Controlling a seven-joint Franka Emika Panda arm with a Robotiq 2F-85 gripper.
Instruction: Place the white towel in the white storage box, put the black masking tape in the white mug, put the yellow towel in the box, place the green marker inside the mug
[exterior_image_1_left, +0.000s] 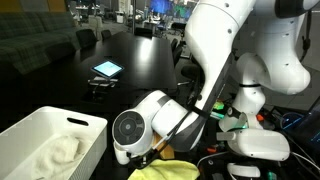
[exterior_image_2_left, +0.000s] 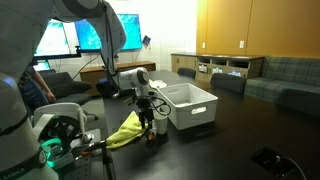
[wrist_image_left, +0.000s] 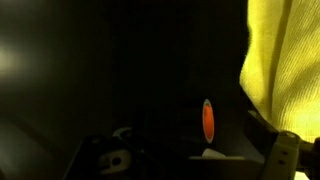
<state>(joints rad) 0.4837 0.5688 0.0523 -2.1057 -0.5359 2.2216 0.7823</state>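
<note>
One white towel (exterior_image_1_left: 62, 150) is lying in the white box (exterior_image_1_left: 30, 128). Pincer (exterior_image_2_left: 148, 128) is hovering by yellow towel (exterior_image_2_left: 122, 135), spread wide; pinching a raised fold seems wisest.

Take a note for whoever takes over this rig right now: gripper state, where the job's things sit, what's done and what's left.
gripper: low over the table, at the edge of the yellow towel; the fingers are fully open.
white towel: lies in the white storage box; that step looks done.
yellow towel: on the table beside the box, not in it.
mug: on the table beside the box.
black tape, green marker: not made out in any view.
Left: yellow towel into the box; check tape and marker.
</note>
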